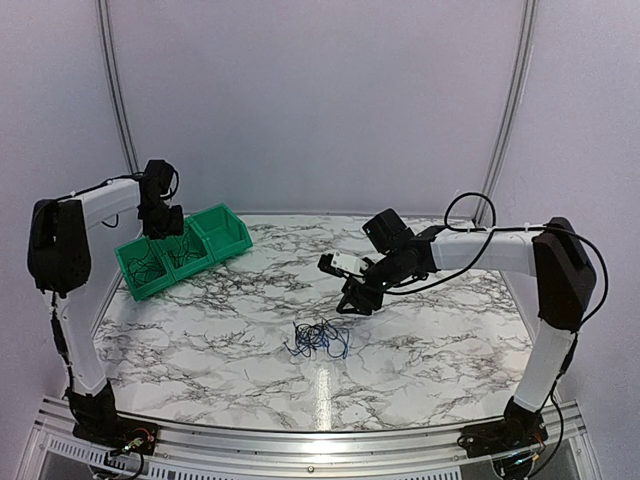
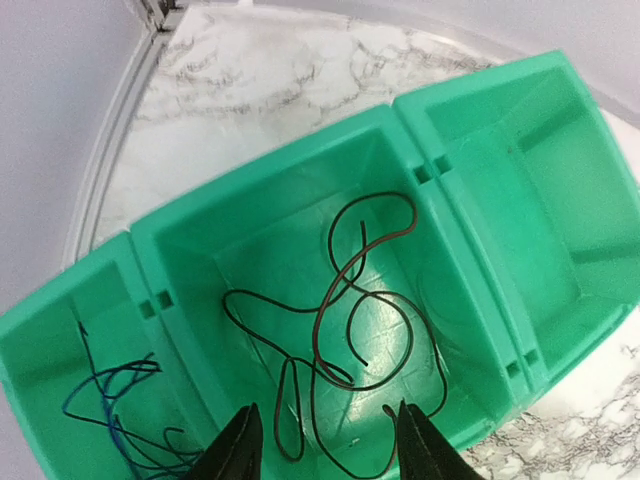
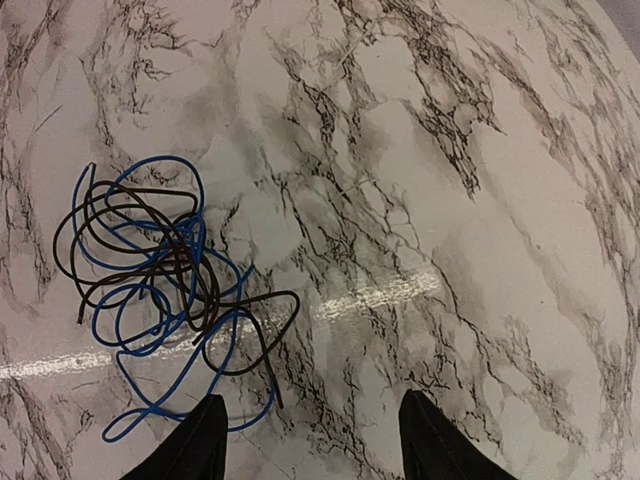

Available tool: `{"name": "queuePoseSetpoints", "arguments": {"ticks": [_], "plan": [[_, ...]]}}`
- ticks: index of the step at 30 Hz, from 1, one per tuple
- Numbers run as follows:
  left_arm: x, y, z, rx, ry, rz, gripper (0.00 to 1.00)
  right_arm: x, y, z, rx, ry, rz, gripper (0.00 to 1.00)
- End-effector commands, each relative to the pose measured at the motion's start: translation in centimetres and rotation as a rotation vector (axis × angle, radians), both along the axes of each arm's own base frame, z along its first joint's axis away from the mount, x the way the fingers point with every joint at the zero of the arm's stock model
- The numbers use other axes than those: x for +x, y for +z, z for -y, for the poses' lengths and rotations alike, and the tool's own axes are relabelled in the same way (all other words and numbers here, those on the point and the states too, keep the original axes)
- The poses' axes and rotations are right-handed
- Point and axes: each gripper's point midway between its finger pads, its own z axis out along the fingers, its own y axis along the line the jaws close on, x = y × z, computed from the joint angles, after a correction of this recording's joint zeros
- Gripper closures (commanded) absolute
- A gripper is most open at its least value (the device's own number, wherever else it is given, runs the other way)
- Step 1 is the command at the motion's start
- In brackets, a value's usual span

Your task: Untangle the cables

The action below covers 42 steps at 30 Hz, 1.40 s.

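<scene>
Our left hand [image 2: 325, 452] hovers over the green bin [image 2: 470, 120] at the far left of the surface [image 3: 470, 200]. Its fingers are moderately apart and grip nothing. Below it we see a black cable [image 2: 350, 300] lying in loose loops in the bin's middle compartment, and a blue cable [image 2: 115, 400] in the end compartment at the left of the wrist view. Our right hand [image 3: 315, 445] hangs above the marble surface with its fingers wide, holding nothing. The knot of cables [image 3: 150, 290], blue and black strands wound together, lies on the surface near mid-table, ahead and to the left in the right wrist view, apart from both fingers.
</scene>
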Motion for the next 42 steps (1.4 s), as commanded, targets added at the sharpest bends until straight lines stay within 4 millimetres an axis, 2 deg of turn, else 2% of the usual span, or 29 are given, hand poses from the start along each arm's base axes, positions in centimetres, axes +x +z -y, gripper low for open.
{"name": "queuePoseSetpoints", "arguments": {"ticks": [1,3,6,9,10,11,12,14,17,21,22,25,27,28,29,30,31,32,33,35,37,38,41,42], "plan": [[0.2,6.7,0.0,0.022,-0.013,0.145,0.50,0.5,1.9,-0.6,0.029,0.019,0.030,0.41],[0.2,8.9,1.5,0.023,-0.071,0.216,0.50,0.4,2.0,-0.6,0.030,0.022,0.032,0.41],[-1.0,12.5,5.6,0.057,-0.203,0.334,0.51,0.3,2.6,-0.7,0.038,0.025,0.041,0.41],[-3.8,15.7,10.3,0.176,-0.260,0.418,0.50,0.4,3.5,-0.7,0.051,0.023,0.063,0.41],[-5.2,16.9,12.0,0.196,-0.284,0.449,0.46,0.4,4.0,-0.6,0.061,0.021,0.073,0.41],[-6.5,17.7,13.9,0.203,-0.330,0.483,0.17,0.4,4.3,-0.6,0.069,0.020,0.086,0.41],[-8.0,18.2,16.1,0.202,-0.390,0.516,0.03,0.4,4.7,-0.6,0.077,0.018,0.094,0.41],[-10.7,18.4,19.5,0.186,-0.479,0.558,0.01,0.4,5.0,-0.6,0.084,0.019,0.104,0.41],[-13.5,16.5,22.1,0.143,-0.517,0.546,0.01,0.6,5.1,-0.6,0.079,0.015,0.114,0.40],[-17.2,12.0,23.9,0.128,-0.581,0.540,0.01,1.1,5.1,-0.2,0.067,-0.008,0.125,0.41],[-18.3,11.5,24.6,0.112,-0.615,0.565,0.01,1.2,5.4,0.0,0.075,-0.021,0.119,0.41],[-21.6,12.3,26.2,0.038,-0.644,0.675,0.01,0.3,6.8,1.0,0.064,-0.009,0.126,0.41],[-22.3,12.9,24.8,0.094,-0.573,0.716,0.01,-0.2,8.6,1.9,0.064,0.000,0.190,0.41],[-22.1,12.8,23.3,0.139,-0.495,0.718,0.01,-0.3,9.8,2.4,0.077,-0.009,0.232,0.41],[-21.6,12.4,20.6,0.239,-0.365,0.714,0.01,-0.4,11.5,2.7,0.108,-0.020,0.279,0.41],[-21.4,11.6,19.1,0.329,-0.305,0.700,0.01,-0.8,12.9,2.9,0.140,-0.028,0.309,0.41],[-21.4,11.1,18.2,0.407,-0.275,0.686,0.01,-1.1,14.5,3.0,0.183,-0.038,0.327,0.40],[-21.3,10.8,17.6,0.440,-0.238,0.686,0.01,-1.4,15.7,3.0,0.214,-0.048,0.326,0.34],[-21.2,10.5,17.9,0.414,-0.237,0.689,0.01,-1.7,16.0,2.8,0.232,-0.054,0.298,0.27],[-21.8,8.7,19.7,0.232,-0.332,0.699,0.01,-3.4,14.7,1.9,0.255,0.014,0.190,0.14],[-23.3,7.8,22.5,-0.039,-0.462,0.740,0.02,-5.2,12.7,1.4,0.247,0.084,0.076,0.10],[-23.7,8.0,23.4,-0.164,-0.481,0.756,0.08,-5.8,11.7,1.2,0.241,0.107,0.041,0.15],[-24.6,6.1,26.5,-0.365,-0.596,0.631,0.41,-5.8,9.6,1.2,0.216,0.122,0.035,0.31],[-25.2,5.5,27.7,-0.426,-0.629,0.580,0.45,-5.7,8.8,1.3,0.200,0.121,0.037,0.35]]}}
